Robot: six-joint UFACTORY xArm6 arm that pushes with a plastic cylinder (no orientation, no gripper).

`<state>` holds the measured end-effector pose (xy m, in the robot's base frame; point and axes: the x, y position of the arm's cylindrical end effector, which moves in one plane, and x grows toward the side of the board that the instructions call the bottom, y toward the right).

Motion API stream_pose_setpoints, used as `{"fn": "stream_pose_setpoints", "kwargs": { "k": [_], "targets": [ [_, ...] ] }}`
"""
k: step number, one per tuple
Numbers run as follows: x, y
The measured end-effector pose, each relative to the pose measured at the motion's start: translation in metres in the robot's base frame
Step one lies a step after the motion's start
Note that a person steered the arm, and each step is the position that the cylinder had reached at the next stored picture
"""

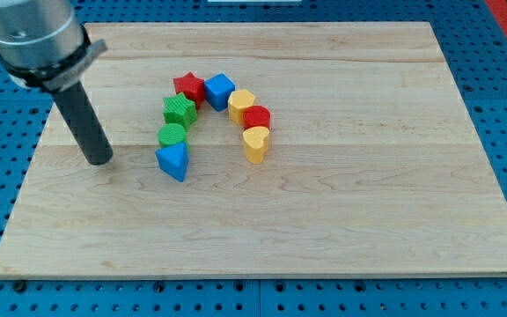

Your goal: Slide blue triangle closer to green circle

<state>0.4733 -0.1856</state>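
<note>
- Inspecting the wooden board (pixel 341 220): eight blocks stand in an arch near its centre, with my tip (pixel 100 162) well apart from them at the view's left.
- Jaws: none fitted. I end in a plain dark rod, so there is nothing to report as wide, narrow or holding; the rod carries nothing.
- Task items: the blue triangle (pixel 173 161) sits at the foot of the arch's left leg. The green circle (pixel 172 135) stands at its 12 o'clock, just beside it and seemingly touching; I cannot tell if any gap remains.
- Others noted: green star (pixel 180 110), red star (pixel 188 86), blue cube (pixel 219 90), yellow hexagon (pixel 241 104), red circle (pixel 256 118) and yellow heart (pixel 255 143).
- Position: my tip lies at the triangle's 9 o'clock, level with it.
- Judgement: the task looks nearly or wholly met; at most a short closing nudge remains.
- Recommended method: bring my tip round to the triangle's 6 o'clock, contact its lower face centrally, and press slowly toward 12 o'clock.
- Risk: pushing from the present 9 o'clock side would slide the triangle toward 3 o'clock, away from the circle; overpushing would disturb the green star.
</note>
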Motion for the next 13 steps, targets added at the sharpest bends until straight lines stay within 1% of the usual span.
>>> {"fn": "stream_pose_setpoints", "kwargs": {
  "k": [1, 2, 5, 9, 11, 13],
  "targets": [
    [0.001, 0.026],
    [-0.002, 0.032],
    [-0.016, 0.033],
    [-0.005, 0.042],
    [-0.024, 0.042],
    [0.019, 0.061]
  ]
}}
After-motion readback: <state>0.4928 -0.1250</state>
